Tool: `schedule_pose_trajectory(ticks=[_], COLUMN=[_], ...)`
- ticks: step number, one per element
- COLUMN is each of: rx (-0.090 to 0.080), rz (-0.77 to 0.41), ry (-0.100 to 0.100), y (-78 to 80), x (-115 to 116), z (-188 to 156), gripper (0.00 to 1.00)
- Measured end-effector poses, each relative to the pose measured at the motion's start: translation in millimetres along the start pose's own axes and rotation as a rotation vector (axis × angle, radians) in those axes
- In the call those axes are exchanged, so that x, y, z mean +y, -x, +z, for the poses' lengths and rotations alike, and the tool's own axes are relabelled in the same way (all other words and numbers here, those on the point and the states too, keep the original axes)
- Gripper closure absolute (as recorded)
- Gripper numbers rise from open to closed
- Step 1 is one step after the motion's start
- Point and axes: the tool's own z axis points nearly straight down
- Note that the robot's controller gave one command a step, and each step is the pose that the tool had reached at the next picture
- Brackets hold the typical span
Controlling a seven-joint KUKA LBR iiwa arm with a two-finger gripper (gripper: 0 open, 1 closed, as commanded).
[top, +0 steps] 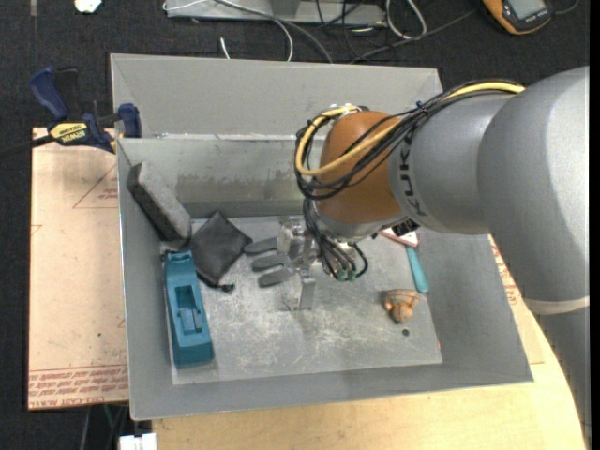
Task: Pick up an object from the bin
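My gripper (300, 292) hangs under the arm's orange cover, low over the bin floor near the middle. Just to its left reach its own small grey oblong fingers. Further left a dark grey crumpled pouch (217, 245) rests on the floor. To the right of the gripper lie a small brown lump (400, 304) and a teal-handled tool (416, 272). Nothing shows held in the gripper.
A teal tape dispenser (187, 311) lies along the bin's left wall, with a black bar (157, 206) leaning in the back left corner. A red and white item (405, 239) peeks out under the arm. The arm covers the bin's right back part.
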Motion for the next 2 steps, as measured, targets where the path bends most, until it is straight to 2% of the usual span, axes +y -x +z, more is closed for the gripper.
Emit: schedule_pose_trajectory(ticks=[1,2], rx=[-0.001,-0.004], rz=[-0.024,-0.127], ry=[0.0,0.001], y=[-0.8,1.1], x=[2.8,5.7], z=[0.3,0.0], gripper=[0.0,0.0])
